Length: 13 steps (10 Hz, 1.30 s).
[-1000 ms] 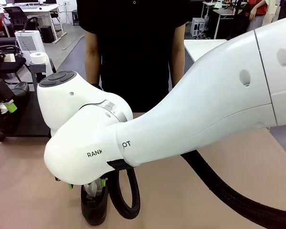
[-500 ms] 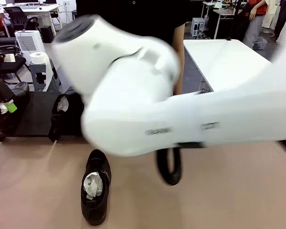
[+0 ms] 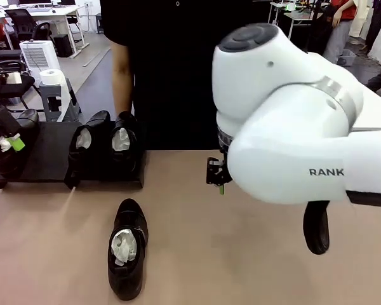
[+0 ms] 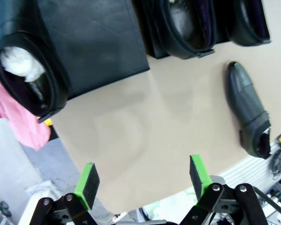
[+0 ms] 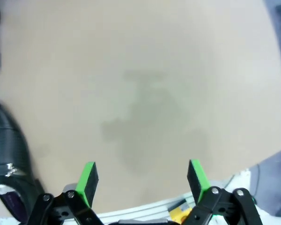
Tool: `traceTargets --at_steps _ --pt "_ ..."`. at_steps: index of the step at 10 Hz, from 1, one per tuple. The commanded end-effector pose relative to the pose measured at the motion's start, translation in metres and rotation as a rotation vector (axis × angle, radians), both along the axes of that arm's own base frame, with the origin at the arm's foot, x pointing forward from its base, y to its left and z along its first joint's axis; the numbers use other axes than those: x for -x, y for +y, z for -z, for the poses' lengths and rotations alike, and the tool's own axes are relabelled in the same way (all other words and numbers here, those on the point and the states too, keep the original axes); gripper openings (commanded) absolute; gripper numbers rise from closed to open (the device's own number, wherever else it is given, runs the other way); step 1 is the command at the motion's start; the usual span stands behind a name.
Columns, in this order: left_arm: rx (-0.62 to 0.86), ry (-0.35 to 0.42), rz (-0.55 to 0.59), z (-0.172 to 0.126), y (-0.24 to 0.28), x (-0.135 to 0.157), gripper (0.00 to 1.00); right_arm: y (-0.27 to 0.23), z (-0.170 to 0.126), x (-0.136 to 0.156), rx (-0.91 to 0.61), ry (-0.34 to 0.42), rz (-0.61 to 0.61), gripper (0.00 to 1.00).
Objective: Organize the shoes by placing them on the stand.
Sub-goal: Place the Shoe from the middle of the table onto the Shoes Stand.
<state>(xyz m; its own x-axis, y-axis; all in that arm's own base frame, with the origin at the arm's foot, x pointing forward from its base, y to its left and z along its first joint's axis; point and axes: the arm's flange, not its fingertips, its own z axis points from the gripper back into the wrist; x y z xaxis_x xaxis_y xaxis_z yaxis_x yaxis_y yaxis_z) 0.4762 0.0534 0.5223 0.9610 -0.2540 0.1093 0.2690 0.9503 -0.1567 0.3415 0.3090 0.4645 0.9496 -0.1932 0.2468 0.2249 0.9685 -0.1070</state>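
Front view: a glossy black shoe (image 3: 127,249) stuffed with white paper lies alone on the tan worktop (image 3: 241,254), toe toward the far side, well apart from the stand (image 3: 44,155). Two more shoes (image 3: 105,146) sit side by side at the right end of the black stand, which rests at the far left of the worktop, and a fourth shoe (image 3: 13,149) sits at its left end. A person in a black shirt (image 3: 178,63) stands at the far side, one hand near the pair. The right arm (image 3: 292,133) bulks large at right, its right end effector (image 3: 217,173) partly tucked behind the arm, so its fingers are hard to make out there.

The left wrist view looks down past the left end effector (image 4: 143,180), its green pads (image 4: 89,180) spread wide with nothing between them, over bare worktop just off the stand's edge, the lone shoe lying well off to one side. The right wrist view shows the right end effector likewise released and empty above bare worktop, a dark shoe at the picture's lower left edge.
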Motion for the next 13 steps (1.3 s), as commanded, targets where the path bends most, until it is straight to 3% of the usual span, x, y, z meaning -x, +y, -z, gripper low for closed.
traceTargets --at_steps 1,3,4,5,6,7,9,10,11,13 --pt "0.080 0.040 -0.034 0.022 -0.035 0.017 1.00 0.011 -0.010 -0.001 0.027 -0.012 -0.030 1.00" --pt "0.059 0.039 -0.077 0.045 -0.071 0.037 1.00 0.011 -0.010 -0.001 0.027 -0.012 -0.030 1.00" --pt "0.087 0.099 -0.137 0.065 -0.071 0.040 1.00 0.011 -0.010 -0.001 0.027 -0.012 -0.030 1.00" --pt "0.070 0.111 -0.158 0.081 -0.078 0.046 1.00 0.011 -0.010 -0.001 0.027 -0.012 -0.030 1.00" --pt "0.032 0.096 -0.106 0.087 -0.085 0.052 1.00 0.011 -0.010 -0.001 0.027 -0.012 -0.030 1.00" --pt "0.058 0.115 -0.107 0.072 -0.079 0.040 1.00 0.011 -0.010 -0.001 0.027 -0.012 -0.030 1.00" --pt "0.058 0.115 -0.107 0.072 -0.079 0.040 1.00 0.011 -0.010 -0.001 0.027 -0.012 -0.030 1.00" --pt "0.051 0.118 -0.112 0.083 -0.082 0.044 1.00 0.011 -0.010 -0.001 0.027 -0.012 -0.030 1.00" --pt "-0.017 0.075 -0.087 0.082 -0.102 0.060 1.00 0.011 -0.010 -0.001 0.027 -0.012 -0.030 1.00" --pt "-0.040 -0.061 -0.245 0.068 -0.140 0.091 1.00 0.011 -0.010 -0.001 0.027 -0.012 -0.030 1.00"
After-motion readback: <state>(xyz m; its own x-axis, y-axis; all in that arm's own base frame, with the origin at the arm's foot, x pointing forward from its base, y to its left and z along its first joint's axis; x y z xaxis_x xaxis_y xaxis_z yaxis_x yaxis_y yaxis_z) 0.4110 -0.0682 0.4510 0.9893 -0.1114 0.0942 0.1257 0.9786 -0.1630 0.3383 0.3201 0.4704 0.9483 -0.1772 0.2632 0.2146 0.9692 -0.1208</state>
